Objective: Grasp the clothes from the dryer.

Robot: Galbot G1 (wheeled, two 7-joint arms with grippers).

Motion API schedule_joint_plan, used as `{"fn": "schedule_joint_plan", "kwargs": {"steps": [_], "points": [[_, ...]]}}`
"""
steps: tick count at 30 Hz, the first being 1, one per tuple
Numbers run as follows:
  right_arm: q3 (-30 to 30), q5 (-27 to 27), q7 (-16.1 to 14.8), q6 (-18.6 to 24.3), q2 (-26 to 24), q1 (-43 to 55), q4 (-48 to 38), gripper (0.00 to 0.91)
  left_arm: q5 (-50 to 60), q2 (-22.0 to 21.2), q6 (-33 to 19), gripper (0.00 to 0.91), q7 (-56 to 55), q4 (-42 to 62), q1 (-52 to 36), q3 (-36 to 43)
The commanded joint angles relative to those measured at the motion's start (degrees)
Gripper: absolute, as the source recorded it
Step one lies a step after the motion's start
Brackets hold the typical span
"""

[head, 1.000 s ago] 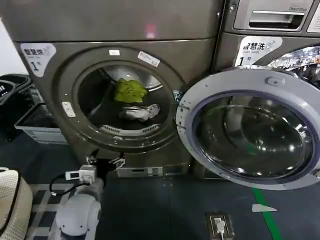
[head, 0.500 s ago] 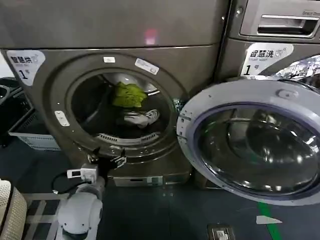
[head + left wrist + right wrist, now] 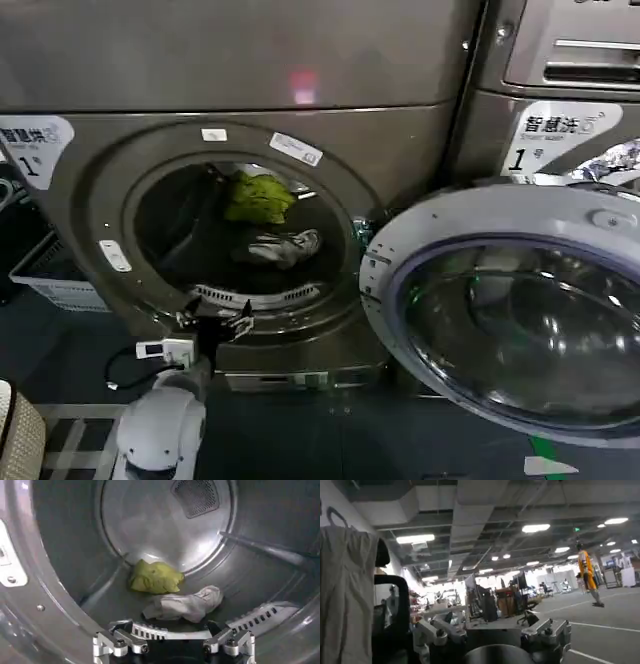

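The dryer [image 3: 90, 215] stands with its round glass door [image 3: 520, 320] swung open to the right. Inside the drum lie the clothes: a yellow-green piece [image 3: 258, 197] [image 3: 155, 577] at the back and a white-and-grey piece [image 3: 280, 247] [image 3: 185, 605] in front of it. My left gripper [image 3: 215, 318] [image 3: 172, 642] is open at the lower lip of the porthole, pointing into the drum, a short way from the white-and-grey piece and holding nothing. My right gripper [image 3: 492, 630] is open and faces the room, away from the dryer.
A grey laundry basket [image 3: 50, 280] stands on the floor left of the dryer. A second machine with a shiny silver drum [image 3: 610, 160] is behind the open door. The door stands clear of the right side of the porthole.
The dryer now looks larger and lower in the head view. My left gripper has stayed at the lower lip of the porthole. The clothes have not moved.
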Motion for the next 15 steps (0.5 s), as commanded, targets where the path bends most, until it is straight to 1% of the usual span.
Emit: {"fn": "schedule_joint_plan", "kwargs": {"steps": [1, 15], "points": [[0.1, 0.0, -0.1, 0.0, 0.0, -0.2, -0.2, 0.907, 0.0, 0.1, 2.8, 0.907, 0.0, 0.0, 0.1, -0.1], [-0.2, -0.2, -0.3, 0.2, 0.2, 0.1, -0.2, 0.907, -0.2, 0.1, 2.8, 0.907, 0.1, 0.0, 0.2, -0.1]]}}
